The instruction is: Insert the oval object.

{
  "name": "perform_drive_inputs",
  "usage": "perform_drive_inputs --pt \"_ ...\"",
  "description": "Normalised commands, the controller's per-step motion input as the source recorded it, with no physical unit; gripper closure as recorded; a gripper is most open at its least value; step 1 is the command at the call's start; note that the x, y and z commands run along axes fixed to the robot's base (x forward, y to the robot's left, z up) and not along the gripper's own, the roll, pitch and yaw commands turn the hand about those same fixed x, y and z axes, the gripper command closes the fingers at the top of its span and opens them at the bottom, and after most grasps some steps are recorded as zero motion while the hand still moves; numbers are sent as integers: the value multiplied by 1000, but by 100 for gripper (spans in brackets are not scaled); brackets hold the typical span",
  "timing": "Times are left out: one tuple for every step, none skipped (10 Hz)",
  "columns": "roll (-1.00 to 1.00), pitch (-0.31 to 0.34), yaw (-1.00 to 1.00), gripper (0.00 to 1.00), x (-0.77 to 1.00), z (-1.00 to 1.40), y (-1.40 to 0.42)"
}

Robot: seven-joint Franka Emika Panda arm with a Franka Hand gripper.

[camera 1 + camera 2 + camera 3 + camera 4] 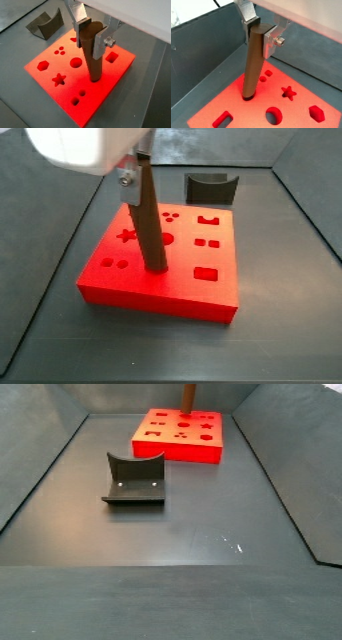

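- Gripper (92,36) clamped on top of oval object (94,60), upper centre in a side view.
- Peg upright, lower tip touching red block (201,293).
- Dark U-shaped holder (135,481) well apart.

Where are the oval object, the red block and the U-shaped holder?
oval object (252,65), a wrist view, mid-shaft, upright, clamped in the gripper (260,31).
red block (214,294), a side view, bare top near a front corner.
U-shaped holder (134,484), a side view, inner wall.
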Motion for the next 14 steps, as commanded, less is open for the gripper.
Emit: perform_drive_inputs --pt "61 66 0 100 100 -140 0" --pt "146 121 0 100 0 -249 0" --pt "111 86 0 100 -54 -251 9" --pt "96 79 0 100 -109 -263 0" --pt "147 109 0 100 0 -294 0" --pt "287 190 0 100 74 -220 -80" --pt "470 306 0 100 226 -63 -257" --pt "453 314 -46 100 363 -111 -294" --pt "420 340 -77 100 340 -109 -306" --pt "403 379 -111 100 271 -31 -254" --pt "181 286 -297 100 180 -446 -26" --pt "0 0 -11 100 0 0 0" --pt "0 -23 -34 100 -114 -14 63" --pt "-164 61 0 100 334 -100 249"
